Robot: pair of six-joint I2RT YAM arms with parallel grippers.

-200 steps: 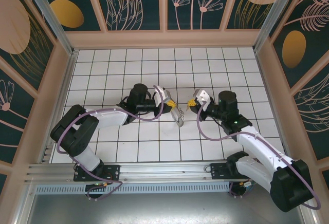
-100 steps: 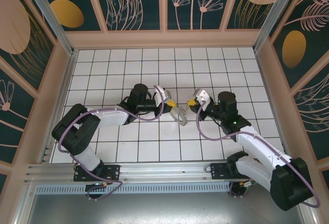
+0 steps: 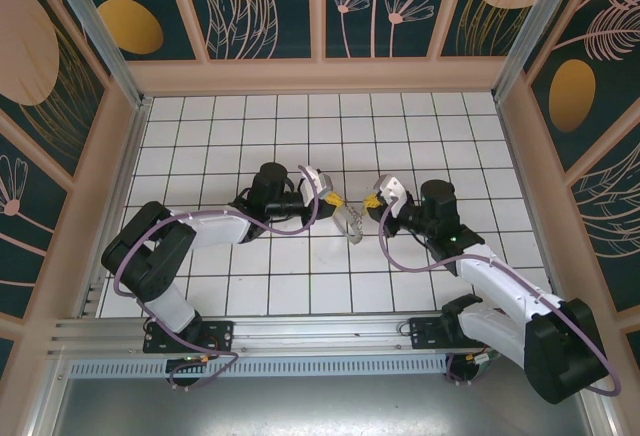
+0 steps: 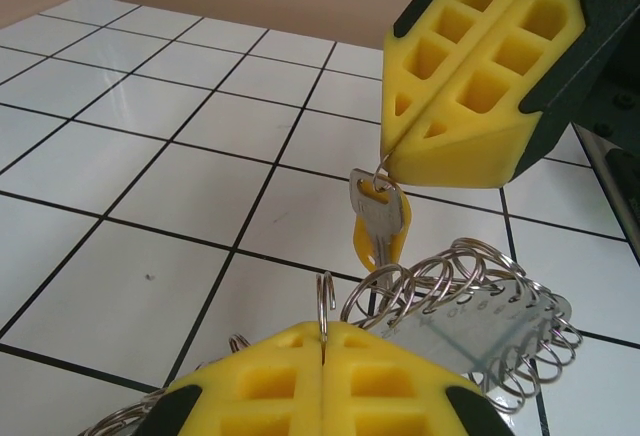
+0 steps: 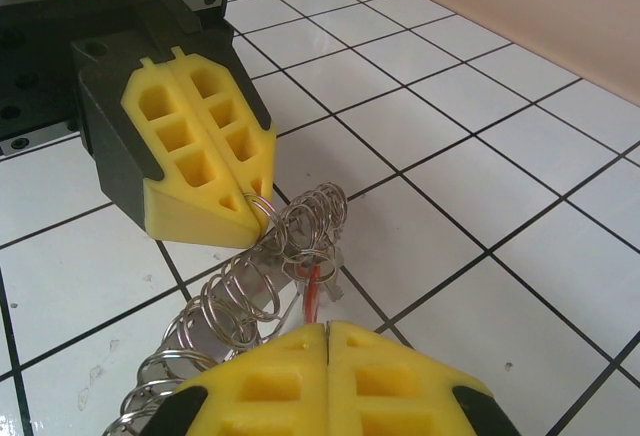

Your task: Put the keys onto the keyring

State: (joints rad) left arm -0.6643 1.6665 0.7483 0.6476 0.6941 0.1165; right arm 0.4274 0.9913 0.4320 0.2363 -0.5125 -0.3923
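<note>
Both pairs of my jaws are pressed together, facing each other closely above the white tiled table point(image 4: 150, 186). My left gripper point(image 4: 322, 341) pinches one wire loop of the keyring point(image 4: 450, 291), a tangle of silver loops carrying a clear tag point(image 4: 490, 321), which sags below my fingers towards the tiles. My right gripper point(image 4: 400, 146) nips the small loop from which the keys point(image 4: 378, 218) dangle upright, a silver one over a brass-gold one, just beside the keyring's loops. I cannot tell whether they touch.
</note>
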